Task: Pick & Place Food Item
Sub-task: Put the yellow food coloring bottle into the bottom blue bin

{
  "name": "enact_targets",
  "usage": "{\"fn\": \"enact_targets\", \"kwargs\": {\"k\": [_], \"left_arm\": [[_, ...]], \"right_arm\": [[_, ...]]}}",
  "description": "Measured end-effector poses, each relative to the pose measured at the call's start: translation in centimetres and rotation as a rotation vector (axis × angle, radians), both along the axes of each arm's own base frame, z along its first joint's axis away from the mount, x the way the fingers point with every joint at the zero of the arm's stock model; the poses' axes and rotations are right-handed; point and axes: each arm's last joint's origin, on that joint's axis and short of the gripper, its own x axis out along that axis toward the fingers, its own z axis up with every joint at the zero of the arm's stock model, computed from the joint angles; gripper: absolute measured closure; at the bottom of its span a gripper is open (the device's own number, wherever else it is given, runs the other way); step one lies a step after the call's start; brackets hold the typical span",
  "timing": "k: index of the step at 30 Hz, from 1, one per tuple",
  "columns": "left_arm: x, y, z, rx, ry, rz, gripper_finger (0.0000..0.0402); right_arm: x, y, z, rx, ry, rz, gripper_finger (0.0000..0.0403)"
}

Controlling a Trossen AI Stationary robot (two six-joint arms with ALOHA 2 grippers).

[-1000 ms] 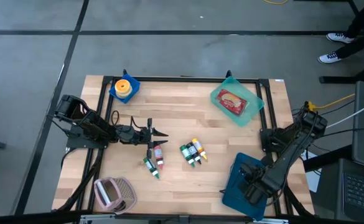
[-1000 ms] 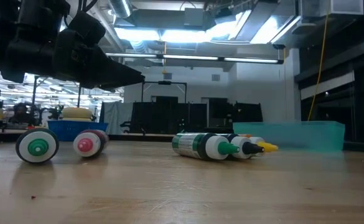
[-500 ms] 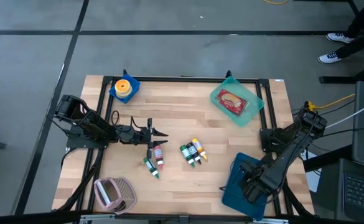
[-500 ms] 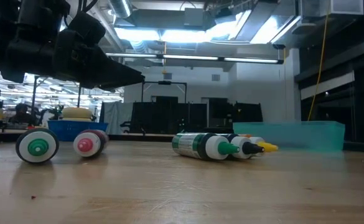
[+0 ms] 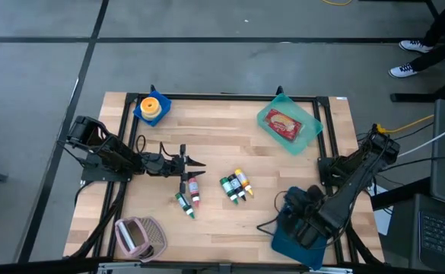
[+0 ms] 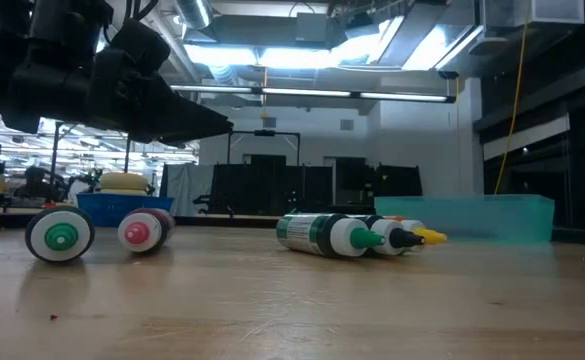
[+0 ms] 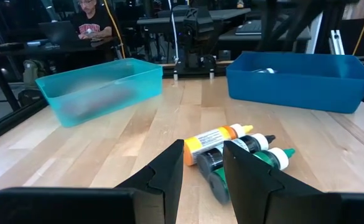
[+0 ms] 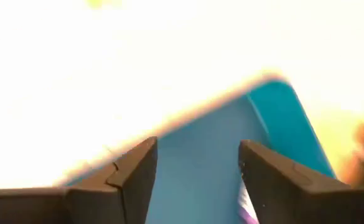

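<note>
My right gripper (image 5: 287,219) hangs open above the dark blue bin (image 5: 302,228) at the table's near right; its fingers point steeply down at the bin's floor (image 8: 200,174). A small purple and white thing (image 8: 247,208) lies in that bin, at the picture's edge. A red packed food item (image 5: 285,124) lies in the teal bin (image 5: 309,125) at the far right. My left gripper (image 7: 203,171) waits open and level at the left, pointing at three sauce bottles (image 7: 238,149) lying on the table.
Two more bottles (image 5: 189,195), one green-capped (image 6: 60,235) and one pink-capped (image 6: 142,232), lie just near of my left gripper. A small blue tray with a yellow thing (image 5: 152,108) stands far left. A pink item (image 5: 138,236) sits at the near left corner.
My right gripper has risen above the dark blue bin and tipped, drifting a little toward the table's far edge. The left arm and the bottles have kept still.
</note>
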Motion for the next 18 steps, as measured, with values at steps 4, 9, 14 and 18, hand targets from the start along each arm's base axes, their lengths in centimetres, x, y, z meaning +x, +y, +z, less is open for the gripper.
{"fn": "enact_targets", "kwargs": {"k": [4, 9, 14, 18], "left_arm": [[0.0, 0.0, 0.0, -0.001, 0.000, -0.001, 0.0293], [0.0, 0.0, 0.0, -0.004, 0.000, -0.008, 0.0293], [0.1, 0.2, 0.1, -0.016, -0.006, -0.072, 0.0293], [0.3, 1.2, 0.0, -0.032, -0.004, -0.123, 0.0293]], "right_arm": [[2.7, -0.1, 3.0, -0.022, -0.251, 0.002, 0.0197], [6.9, -1.3, 4.0, 0.008, -0.404, 0.058, 0.0202], [9.5, -5.2, 2.5, -0.044, -0.379, 0.005, 0.0202], [10.3, -8.2, 0.5, -0.053, -0.266, -0.016, 0.0202]]}}
